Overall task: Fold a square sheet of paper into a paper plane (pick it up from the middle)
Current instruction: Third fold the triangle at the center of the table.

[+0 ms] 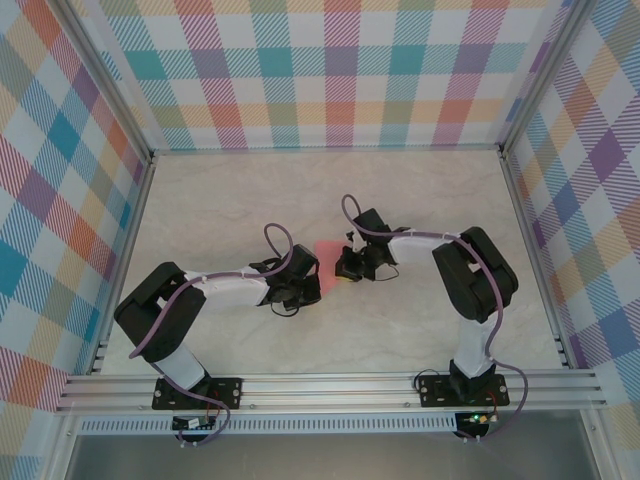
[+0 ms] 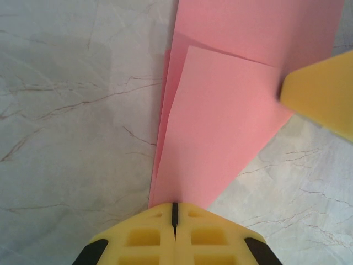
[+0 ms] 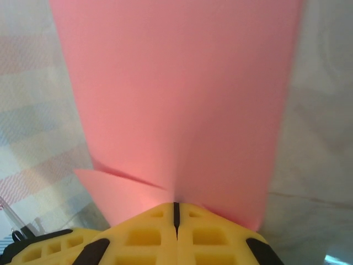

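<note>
Paper wedge (image 2: 220, 121), tip in left gripper (image 2: 174, 206)

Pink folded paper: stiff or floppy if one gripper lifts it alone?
Likely floppy: the paper looks thin, though its overlapping folded layers should stiffen it somewhat. Probably very light, since the left gripper pinches just the tip and the right gripper only presses on top. Pulling them apart could tear it or let it slip.

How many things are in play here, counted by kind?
Robot grippers: 2, the left gripper and the right gripper
Pink paper sheet: 1
Total: 3
</note>
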Controlling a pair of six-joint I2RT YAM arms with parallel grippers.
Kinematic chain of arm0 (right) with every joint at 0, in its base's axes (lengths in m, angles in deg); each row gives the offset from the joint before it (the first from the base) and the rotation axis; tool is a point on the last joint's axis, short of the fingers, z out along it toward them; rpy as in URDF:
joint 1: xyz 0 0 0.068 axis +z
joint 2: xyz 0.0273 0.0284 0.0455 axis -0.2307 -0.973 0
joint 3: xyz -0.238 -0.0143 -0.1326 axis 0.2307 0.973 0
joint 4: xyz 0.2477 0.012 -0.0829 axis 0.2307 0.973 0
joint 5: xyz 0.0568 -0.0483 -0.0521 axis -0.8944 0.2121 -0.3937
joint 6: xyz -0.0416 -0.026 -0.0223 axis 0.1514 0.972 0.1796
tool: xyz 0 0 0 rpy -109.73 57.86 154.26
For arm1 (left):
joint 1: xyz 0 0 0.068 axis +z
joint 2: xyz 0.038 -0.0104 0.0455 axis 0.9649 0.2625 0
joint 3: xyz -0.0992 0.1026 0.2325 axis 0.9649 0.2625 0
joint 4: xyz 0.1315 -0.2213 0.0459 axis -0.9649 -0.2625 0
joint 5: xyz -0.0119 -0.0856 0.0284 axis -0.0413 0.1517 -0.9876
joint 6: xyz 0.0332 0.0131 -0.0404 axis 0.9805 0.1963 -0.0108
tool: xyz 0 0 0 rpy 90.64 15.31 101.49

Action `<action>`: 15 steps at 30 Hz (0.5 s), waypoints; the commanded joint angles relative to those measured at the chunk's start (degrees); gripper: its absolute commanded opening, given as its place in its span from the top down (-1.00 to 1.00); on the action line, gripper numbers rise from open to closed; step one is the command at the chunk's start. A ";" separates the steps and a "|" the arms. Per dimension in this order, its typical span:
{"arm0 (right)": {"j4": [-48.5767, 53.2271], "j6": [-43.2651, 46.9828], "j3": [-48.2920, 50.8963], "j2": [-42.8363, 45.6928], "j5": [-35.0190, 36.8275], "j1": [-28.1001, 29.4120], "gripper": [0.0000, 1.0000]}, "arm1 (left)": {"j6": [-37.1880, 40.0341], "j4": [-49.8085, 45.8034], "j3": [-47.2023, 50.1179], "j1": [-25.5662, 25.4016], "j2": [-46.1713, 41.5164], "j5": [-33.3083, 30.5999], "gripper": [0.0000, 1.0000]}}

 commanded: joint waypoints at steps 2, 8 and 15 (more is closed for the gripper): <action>1.44 3.08 -1.03 -1.21 3.62 -4.82 0.93 | 0.44 -7.68 2.78 -0.30 2.84 -3.62 1.00; 1.90 4.29 -0.89 3.44 3.58 -7.22 0.93 | 0.43 -7.28 2.40 -0.38 2.75 -3.13 1.00; -0.61 2.47 4.26 10.16 0.18 -4.45 0.92 | 0.44 -7.55 1.62 -0.43 2.66 -3.00 1.00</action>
